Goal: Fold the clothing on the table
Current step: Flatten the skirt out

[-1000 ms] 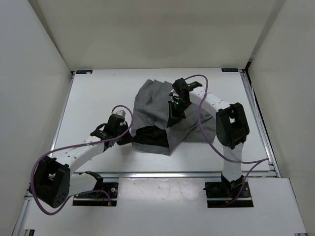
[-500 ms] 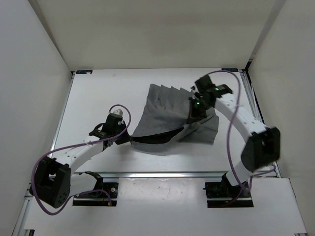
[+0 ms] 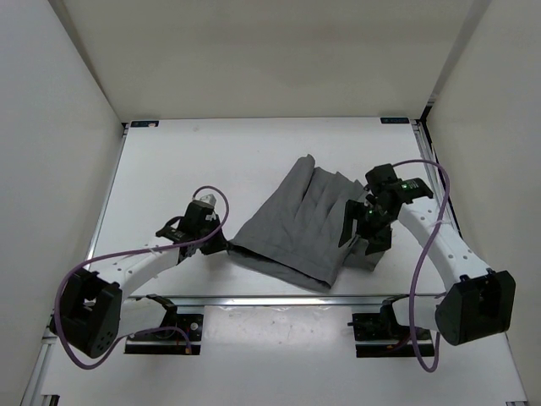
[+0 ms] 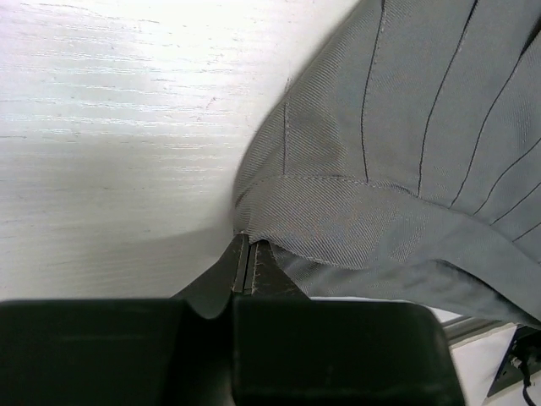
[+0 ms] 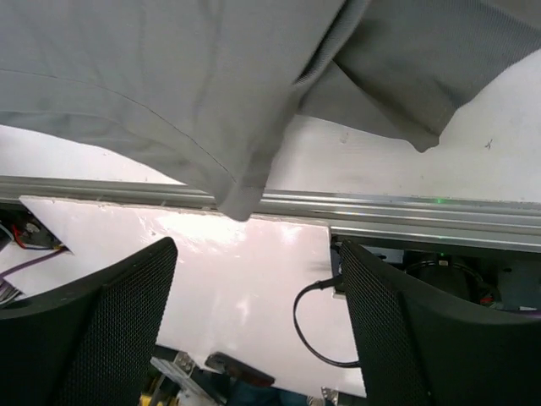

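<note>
The grey pleated clothing (image 3: 304, 222) lies fanned out on the white table (image 3: 186, 161), right of the middle and close to the near edge. My left gripper (image 3: 223, 242) is shut on the clothing's left corner; the left wrist view shows the fingertips (image 4: 244, 261) pressed together on the hem of the clothing (image 4: 406, 161). My right gripper (image 3: 362, 230) hovers open over the clothing's right edge. In the right wrist view its mesh fingers (image 5: 110, 321) stand wide apart with nothing between them, and the clothing (image 5: 194, 85) hangs just past them, one corner over the table's edge.
The aluminium rail (image 5: 397, 211) of the near edge runs right under the right gripper, with cables and a mount below it. White walls enclose the table on three sides. Both arm bases (image 3: 385, 326) sit at the near edge.
The right gripper swept the clothing's edge from the far middle rightward and toward the near edge, then opened and let it go. The clothing now lies spread out. The left gripper kept its hold.
</note>
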